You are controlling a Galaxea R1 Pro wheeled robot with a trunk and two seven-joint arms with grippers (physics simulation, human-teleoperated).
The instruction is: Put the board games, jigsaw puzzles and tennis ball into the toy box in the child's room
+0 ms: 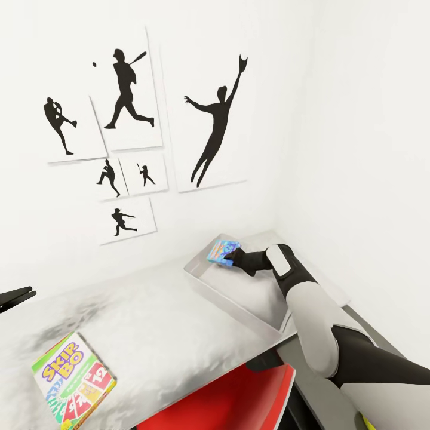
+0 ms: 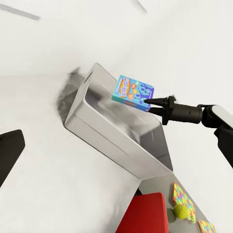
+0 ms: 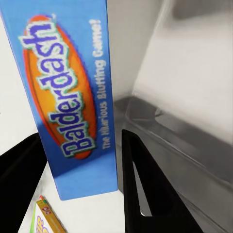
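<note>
Hovering over the far end of the toy box (image 1: 206, 280), the right gripper (image 1: 232, 258) has its two black fingers (image 3: 141, 184) clamped on either side of the blue Balderdash box (image 1: 222, 251), pinching it by its broad faces. That grip makes sense: the game hangs tilted above the open bin rather than lying flat, so it can slide in past the sloping grey wall (image 2: 121, 150) without snagging the rim. From the left wrist view the box sits clear of the tray floor, not yet touching anything inside, and the bin looks bare beneath it.

Over on the near side of the table (image 1: 149, 322), the Skip-Bo box (image 1: 74, 382) lies flat on the light grey top, well apart from the bin and waiting its turn. Past the red chair (image 2: 145, 213), a jigsaw puzzle (image 2: 183, 198) lies on the desk with the tennis ball (image 2: 181, 211) resting just against it, and a second puzzle sheet (image 2: 208, 226) peeks in beside.

The left gripper (image 1: 15, 297) hangs at the table's edge, holding nothing; its fingers look parted, idle while the right arm works.

My read: the release comes next, once the box dips lower.
</note>
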